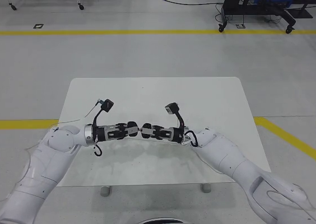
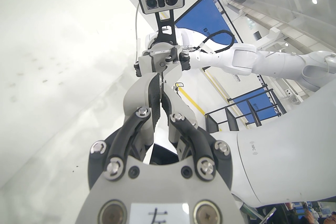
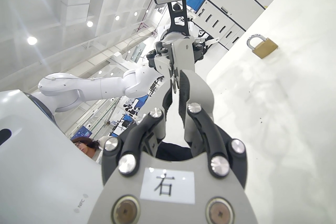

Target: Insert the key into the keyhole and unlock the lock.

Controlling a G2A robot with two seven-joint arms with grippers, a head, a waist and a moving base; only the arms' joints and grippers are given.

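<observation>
Brass padlock [image 3: 264, 48] lay flat on the table [image 3: 262, 117], well apart from your right pincer [image 3: 176, 76], with its shackle toward the table's edge. Your right pincer met your left pincer [image 2: 159, 76] tip to tip. Both were pinched almost shut on the small key [image 3: 174, 84], and the left pincer looked nearer the padlock.

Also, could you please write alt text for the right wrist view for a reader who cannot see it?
The right tool pinches a small metal piece, probably the key, tip to tip with the left tool above a white table. A brass padlock lies on the table farther off, apart from both tools.
</observation>
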